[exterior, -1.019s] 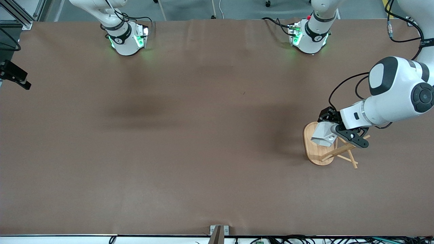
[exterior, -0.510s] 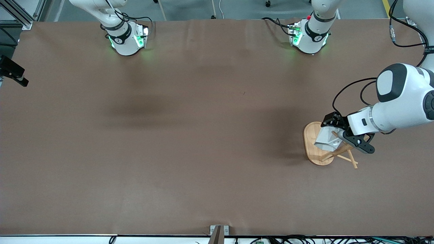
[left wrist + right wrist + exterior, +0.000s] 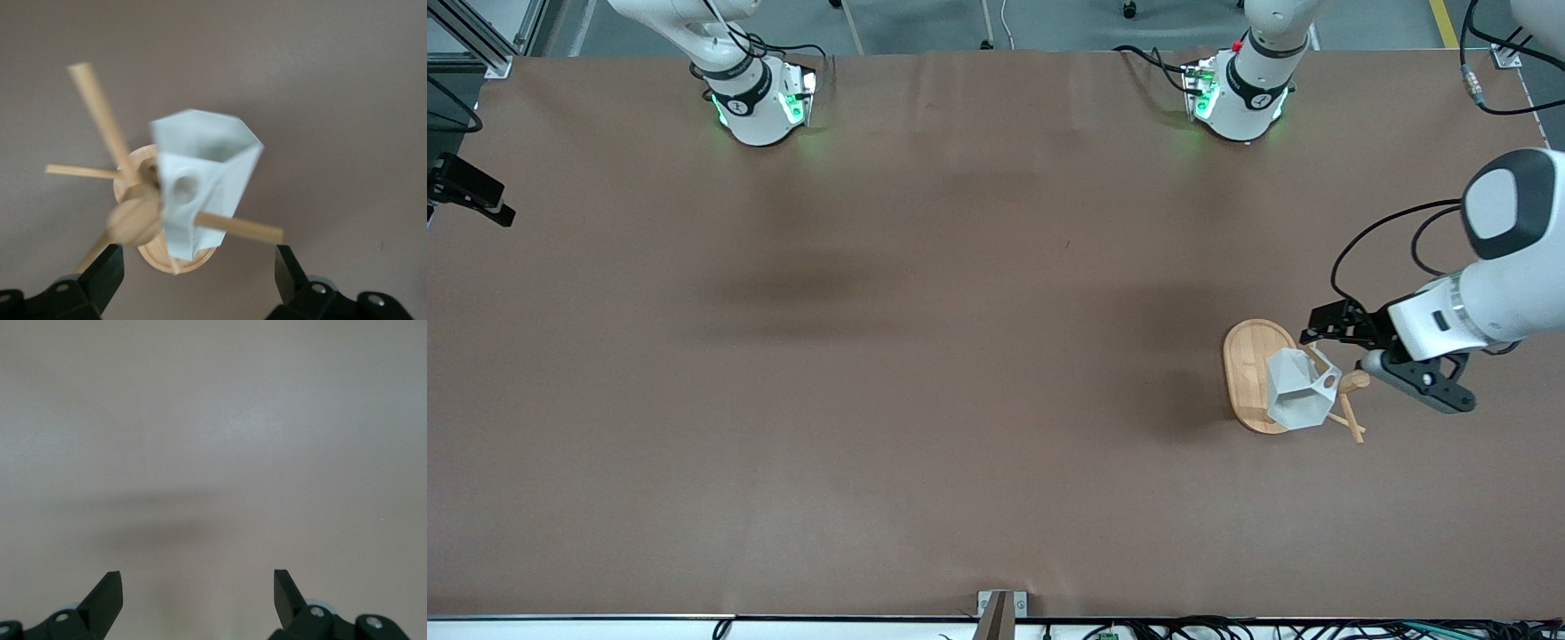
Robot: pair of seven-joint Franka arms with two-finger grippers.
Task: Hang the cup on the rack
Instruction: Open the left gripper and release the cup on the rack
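Observation:
The white faceted cup (image 3: 1296,393) hangs on a peg of the wooden rack (image 3: 1249,366) by the hole in its handle, tilted over the oval base. In the left wrist view the peg (image 3: 237,227) passes through the handle hole of the cup (image 3: 203,170), beside the rack's post top (image 3: 133,220). My left gripper (image 3: 1337,348) is open and empty, just off the rack toward the left arm's end of the table, clear of the cup. My right gripper (image 3: 198,595) is open and empty over bare table.
The brown table (image 3: 960,356) holds nothing else. The rack stands near the left arm's end of the table. The two arm bases (image 3: 756,107) stand along the edge farthest from the front camera.
My left gripper has opened and let go of the cup, then drawn back from the rack toward the left arm's end. The cup has dropped onto the peg and hangs there.

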